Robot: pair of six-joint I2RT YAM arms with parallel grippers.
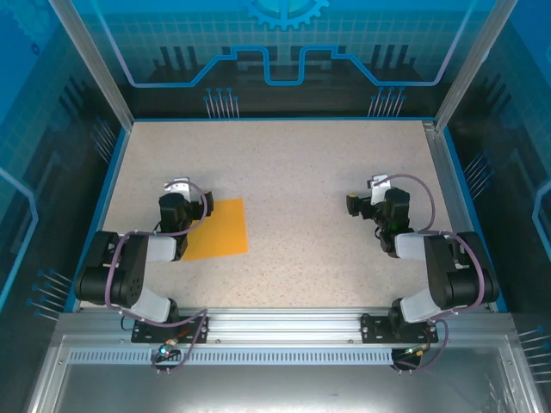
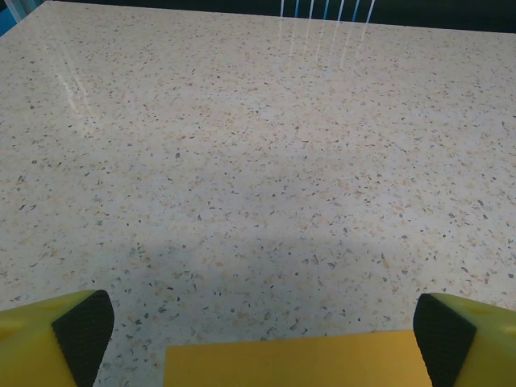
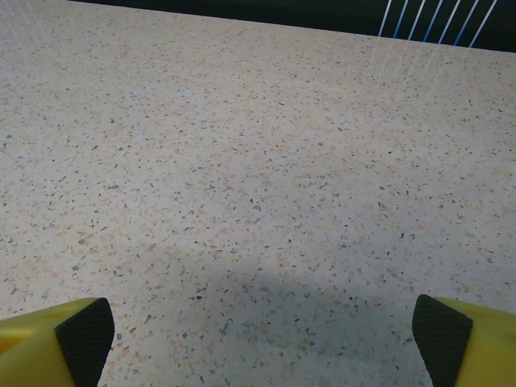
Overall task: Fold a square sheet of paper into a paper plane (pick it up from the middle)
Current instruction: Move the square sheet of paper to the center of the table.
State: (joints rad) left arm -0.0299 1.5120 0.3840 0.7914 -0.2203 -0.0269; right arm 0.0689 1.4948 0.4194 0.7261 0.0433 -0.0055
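Note:
The square sheet of paper (image 1: 218, 229) lies flat on the speckled table, orange-yellow, partly under my left arm. In the left wrist view its far edge (image 2: 298, 360) shows at the bottom between my fingertips. My left gripper (image 2: 262, 334) hangs open just above that edge, with nothing between its black-padded yellow fingers (image 2: 81, 326). In the top view the left gripper (image 1: 179, 191) sits at the sheet's upper left corner. My right gripper (image 3: 262, 334) is open over bare table, far to the right of the sheet, and appears in the top view (image 1: 368, 196) too.
The speckled table (image 1: 301, 163) stretches wide between the two arms. Blue transparent walls and metal posts (image 1: 95, 69) enclose it on three sides. A metal rail (image 1: 275, 331) carrying the arm bases runs along the near edge.

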